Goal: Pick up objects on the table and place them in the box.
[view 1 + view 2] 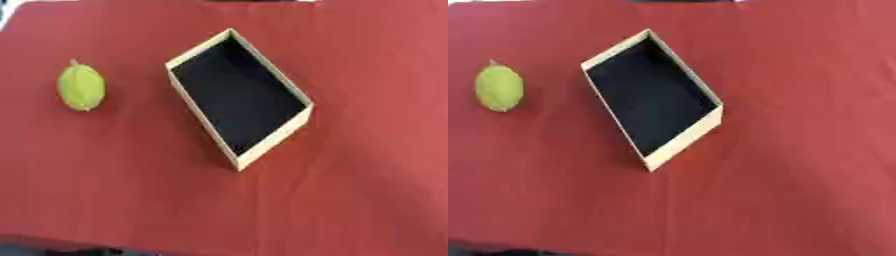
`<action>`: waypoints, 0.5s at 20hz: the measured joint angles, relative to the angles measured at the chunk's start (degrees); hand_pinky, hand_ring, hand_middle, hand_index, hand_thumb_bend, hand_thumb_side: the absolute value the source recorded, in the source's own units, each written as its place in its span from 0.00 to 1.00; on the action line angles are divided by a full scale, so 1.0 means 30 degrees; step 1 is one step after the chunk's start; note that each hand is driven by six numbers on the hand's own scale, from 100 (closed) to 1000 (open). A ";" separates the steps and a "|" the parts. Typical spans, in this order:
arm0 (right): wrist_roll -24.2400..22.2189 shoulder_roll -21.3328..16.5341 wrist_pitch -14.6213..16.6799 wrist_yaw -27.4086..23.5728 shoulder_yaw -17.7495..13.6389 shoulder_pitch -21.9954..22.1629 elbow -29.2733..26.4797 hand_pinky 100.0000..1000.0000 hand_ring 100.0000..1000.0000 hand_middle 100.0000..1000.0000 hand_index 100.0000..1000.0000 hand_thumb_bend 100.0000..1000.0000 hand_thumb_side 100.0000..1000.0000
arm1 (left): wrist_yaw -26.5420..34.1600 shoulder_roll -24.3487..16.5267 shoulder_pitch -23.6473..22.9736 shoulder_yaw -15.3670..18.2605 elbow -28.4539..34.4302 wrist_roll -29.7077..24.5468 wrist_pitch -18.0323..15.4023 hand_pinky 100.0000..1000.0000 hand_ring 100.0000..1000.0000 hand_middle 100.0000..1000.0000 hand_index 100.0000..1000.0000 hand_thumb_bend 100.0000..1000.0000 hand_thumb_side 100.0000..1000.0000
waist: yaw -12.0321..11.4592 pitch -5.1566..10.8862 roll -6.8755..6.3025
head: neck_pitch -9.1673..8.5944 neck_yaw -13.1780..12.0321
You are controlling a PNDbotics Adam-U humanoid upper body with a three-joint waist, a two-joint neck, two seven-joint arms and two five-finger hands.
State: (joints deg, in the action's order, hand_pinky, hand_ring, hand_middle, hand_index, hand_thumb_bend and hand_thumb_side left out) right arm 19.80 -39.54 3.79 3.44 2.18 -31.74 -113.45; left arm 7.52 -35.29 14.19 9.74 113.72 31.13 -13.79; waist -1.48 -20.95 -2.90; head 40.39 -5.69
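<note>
Neither of my hands shows in either view, so I cannot tell how they stand. The red tabletop (350,190) runs out past the left and right edges and part of the top edge of both views; along the bottom a dark strip marks its near edge, too blurred to make out. The box (203,115) shows a black inside, and I cannot tell from here whether that is a lining or only shadow. The near wall's inner face is hidden from me. The yellow-green fruit (81,87) is soft in outline; a small tip at its far end is too blurred to say whether it is a stem
</note>
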 measured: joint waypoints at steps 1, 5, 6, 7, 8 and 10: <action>0.0031 0.0000 0.0005 0.0000 -0.0002 0.0004 0.0000 0.78 0.77 0.70 0.81 0.04 0.57 | 0.0000 0.0001 0.0000 0.0000 0.0000 -0.0012 -0.0012 0.74 0.78 0.70 0.86 0.53 0.68 | 0.0000 -0.0024 0.0008 | -0.0081 0.0054; 0.0085 0.0000 0.0007 0.0000 -0.0006 0.0087 0.0000 0.78 0.77 0.70 0.81 0.04 0.57 | -0.0006 0.0005 0.0001 -0.0001 0.0001 -0.0033 -0.0020 0.74 0.78 0.70 0.86 0.53 0.68 | 0.0003 -0.0105 0.0079 | -0.0288 0.0424; 0.0096 0.0000 0.0015 0.0000 -0.0007 0.0112 0.0000 0.78 0.77 0.70 0.81 0.04 0.57 | -0.0009 0.0014 0.0003 -0.0001 0.0001 -0.0039 -0.0017 0.74 0.78 0.70 0.86 0.53 0.68 | 0.0006 -0.0126 0.0086 | -0.0389 0.0508; 0.0108 0.0000 0.0026 0.0001 -0.0008 0.0140 0.0000 0.78 0.77 0.70 0.81 0.05 0.57 | -0.0015 0.0050 0.0017 -0.0001 0.0001 -0.0046 -0.0012 0.74 0.78 0.70 0.86 0.53 0.68 | 0.0006 -0.0151 0.0086 | -0.0437 0.0596; 0.0119 0.0000 0.0036 0.0001 -0.0009 0.0158 0.0000 0.78 0.77 0.69 0.81 0.06 0.57 | -0.0027 0.0086 0.0039 -0.0001 0.0001 -0.0055 -0.0006 0.74 0.78 0.70 0.86 0.53 0.68 | 0.0008 -0.0175 0.0086 | -0.0490 0.0656; 0.0135 0.0000 0.0051 0.0001 -0.0009 0.0158 0.0000 0.78 0.77 0.69 0.81 0.06 0.57 | -0.0058 0.0146 0.0084 -0.0002 0.0001 -0.0080 -0.0005 0.74 0.78 0.70 0.86 0.53 0.68 | 0.0009 -0.0186 0.0086 | -0.0589 0.0753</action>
State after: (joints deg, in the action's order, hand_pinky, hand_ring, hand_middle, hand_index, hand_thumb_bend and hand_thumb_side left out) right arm 20.21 -39.54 3.95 3.45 2.15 -31.26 -113.45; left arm 7.35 -34.85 14.45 9.74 113.72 30.89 -13.80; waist -1.46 -21.51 -2.64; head 38.63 -3.43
